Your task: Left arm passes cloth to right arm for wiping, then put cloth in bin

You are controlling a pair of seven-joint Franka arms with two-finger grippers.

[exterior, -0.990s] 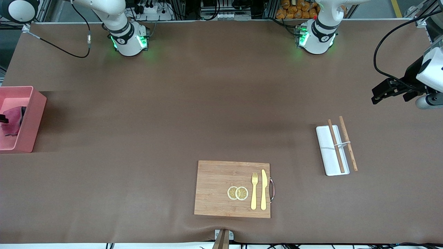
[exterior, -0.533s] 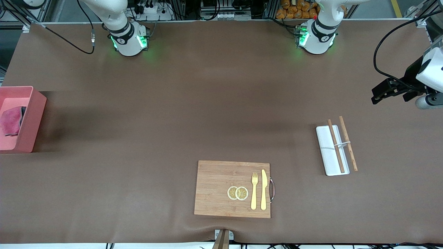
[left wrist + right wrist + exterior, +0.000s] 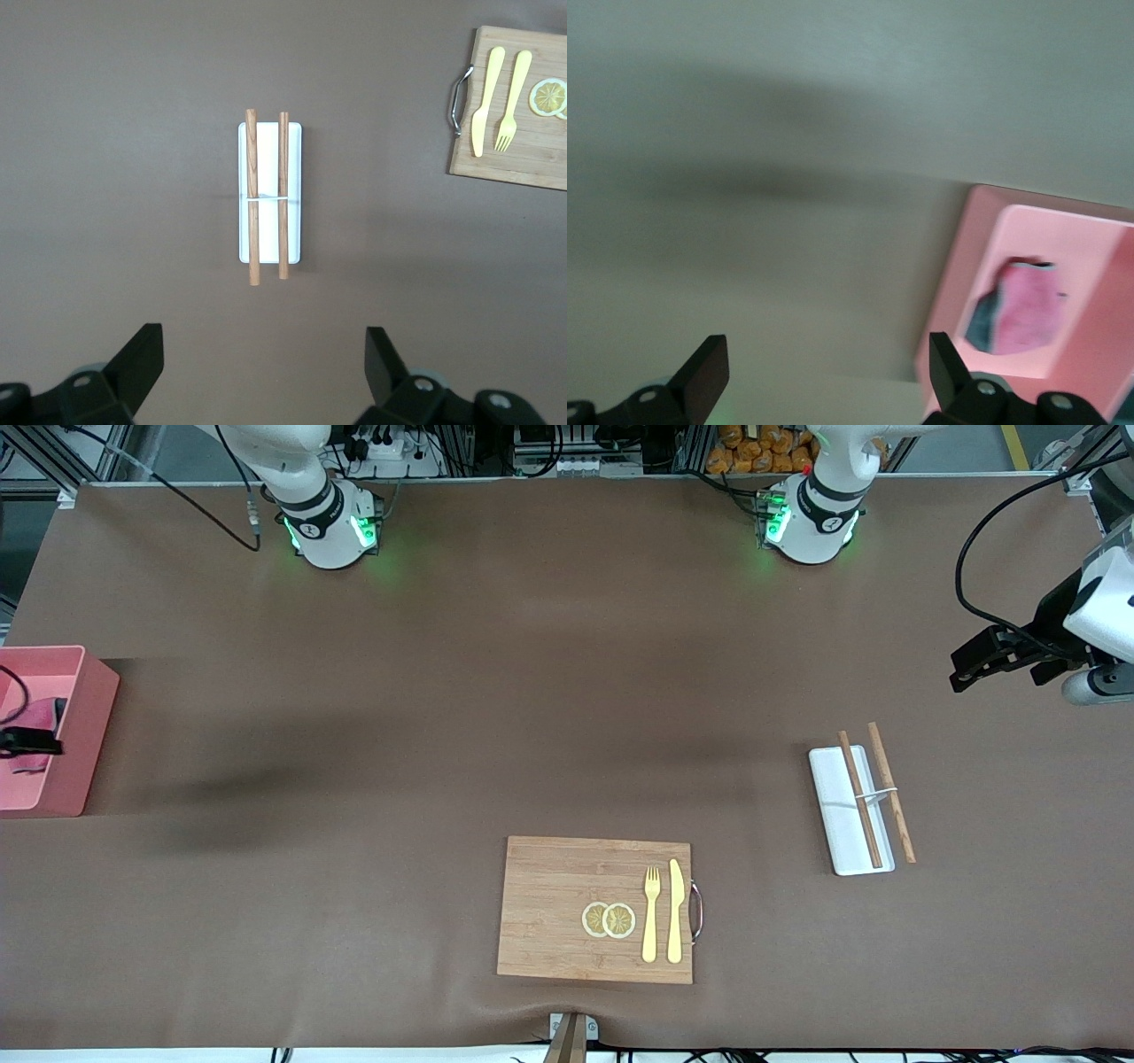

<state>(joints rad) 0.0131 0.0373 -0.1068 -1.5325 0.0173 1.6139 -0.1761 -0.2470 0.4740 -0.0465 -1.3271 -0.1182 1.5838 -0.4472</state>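
The cloth (image 3: 1017, 305) lies loose in the bin (image 3: 78, 731) at the right arm's end of your bench. Right claw (image 3: 824, 372), fingers apart and empty, hangs above it; left claw (image 3: 263, 376) waits spread above the chopstick tray (image 3: 294, 190).

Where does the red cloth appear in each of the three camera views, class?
Front view: the cloth lies in the pink bin, mostly hidden by dark hardware.
Left wrist view: not in it.
Right wrist view: the cloth lies on the bin's floor.
Shared landmark: the bin.
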